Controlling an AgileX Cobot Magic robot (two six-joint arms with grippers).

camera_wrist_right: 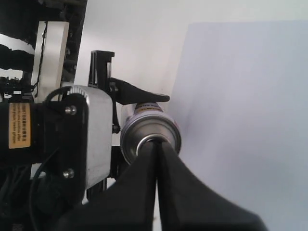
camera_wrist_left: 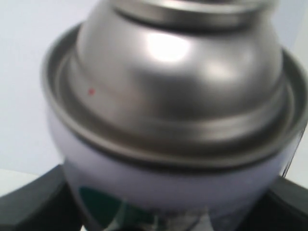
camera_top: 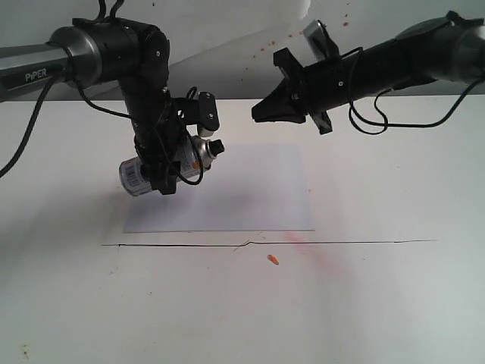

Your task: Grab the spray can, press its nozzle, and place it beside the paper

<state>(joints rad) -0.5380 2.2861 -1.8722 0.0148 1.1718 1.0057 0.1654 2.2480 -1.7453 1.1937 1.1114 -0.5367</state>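
Note:
My left gripper [camera_top: 170, 163] is shut on the spray can [camera_top: 140, 173] and holds it tilted above the left part of the paper [camera_top: 250, 189]. The black nozzle [camera_top: 217, 148] points to the right. In the left wrist view the can's silver dome [camera_wrist_left: 178, 62] fills the picture, with dark fingers [camera_wrist_left: 29, 202] at either side. My right gripper [camera_top: 260, 114] hangs up and to the right of the nozzle, apart from it, shut and empty. In the right wrist view its closed tips [camera_wrist_right: 156, 143] line up with the can's top [camera_wrist_right: 132, 137] and hide the nozzle.
A thin black line [camera_top: 265, 244] runs across the white table in front of the paper. A small orange bit [camera_top: 273, 260] and a faint reddish stain [camera_top: 311, 246] lie near it. The right wrist view shows the left arm's silver wrist block [camera_wrist_right: 94, 134].

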